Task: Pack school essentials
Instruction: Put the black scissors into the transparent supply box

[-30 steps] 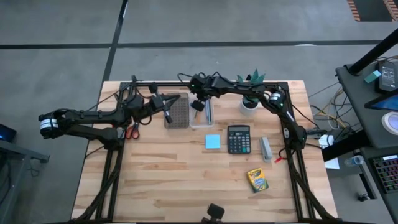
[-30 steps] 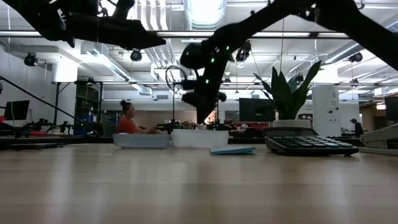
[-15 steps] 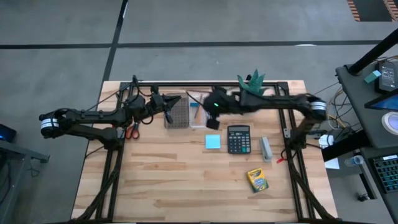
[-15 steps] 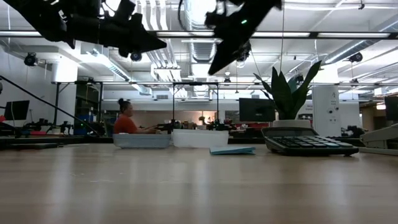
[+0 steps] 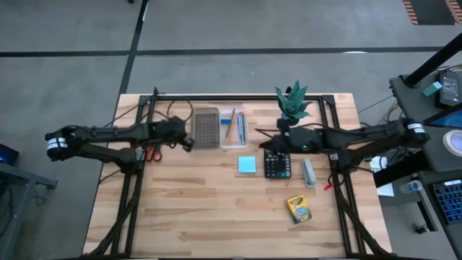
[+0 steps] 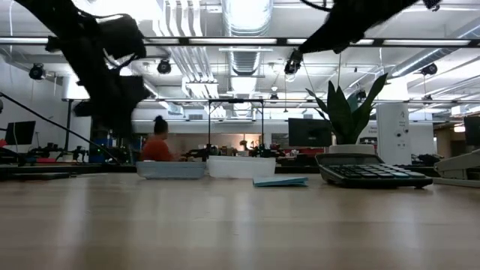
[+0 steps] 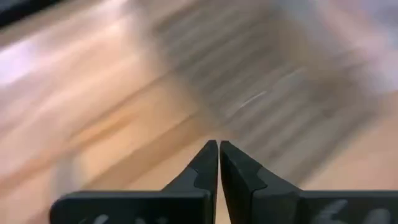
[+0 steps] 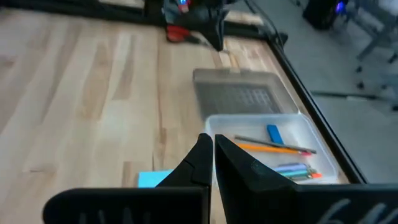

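The left arm (image 5: 108, 135) reaches in from the table's left side, nearly level, and its left gripper (image 5: 189, 141) has both fingers (image 7: 205, 165) pressed together with nothing between them. The right arm (image 5: 361, 136) stretches in from the right side toward the middle of the table. The right gripper (image 5: 268, 144) is likewise closed and empty, fingertips (image 8: 202, 152) touching.

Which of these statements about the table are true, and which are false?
1. Both pincers are shut and empty. True: left pincer, right pincer.
2. The crayon box lies inside the clear tray. False: it lies on the bare table.
3. The clear tray holds pencils and a blue eraser. True.
4. The sticky pad lies on the calculator. False: it lies beside it.
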### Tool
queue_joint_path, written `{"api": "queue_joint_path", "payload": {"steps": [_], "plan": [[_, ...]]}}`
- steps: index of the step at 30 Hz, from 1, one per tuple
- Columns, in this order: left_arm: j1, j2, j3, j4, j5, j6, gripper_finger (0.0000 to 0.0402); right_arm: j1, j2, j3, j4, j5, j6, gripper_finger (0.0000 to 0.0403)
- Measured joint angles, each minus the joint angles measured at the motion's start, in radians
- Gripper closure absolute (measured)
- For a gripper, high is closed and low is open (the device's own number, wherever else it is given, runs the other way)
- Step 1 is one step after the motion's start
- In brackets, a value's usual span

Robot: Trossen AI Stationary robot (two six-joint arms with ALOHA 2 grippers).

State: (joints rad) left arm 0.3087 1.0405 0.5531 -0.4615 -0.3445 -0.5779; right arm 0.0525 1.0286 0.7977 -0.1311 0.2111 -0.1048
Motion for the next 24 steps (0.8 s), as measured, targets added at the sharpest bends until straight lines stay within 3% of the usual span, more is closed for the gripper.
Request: {"api": "queue_joint_path", "payload": {"steps": [4,10,16,24], "plan": [[0.000,0.016,0.058,-0.308,-0.058,-0.217,0.0402,0.027,-0.085,-0.113,0.104,0.001,0.007,0.0394],[0.000,0.072,0.063,-0.597,-0.046,-0.442,0.0402,0.062,-0.153,-0.207,0.173,0.001,0.035,0.0394],[0.000,0.189,0.056,-0.628,-0.036,-0.489,0.0402,0.070,-0.162,-0.235,0.174,0.001,0.044,0.0394],[0.001,0.389,0.057,-0.575,-0.159,-0.479,0.0402,0.070,-0.151,-0.241,0.176,0.001,0.040,0.0394]]}}
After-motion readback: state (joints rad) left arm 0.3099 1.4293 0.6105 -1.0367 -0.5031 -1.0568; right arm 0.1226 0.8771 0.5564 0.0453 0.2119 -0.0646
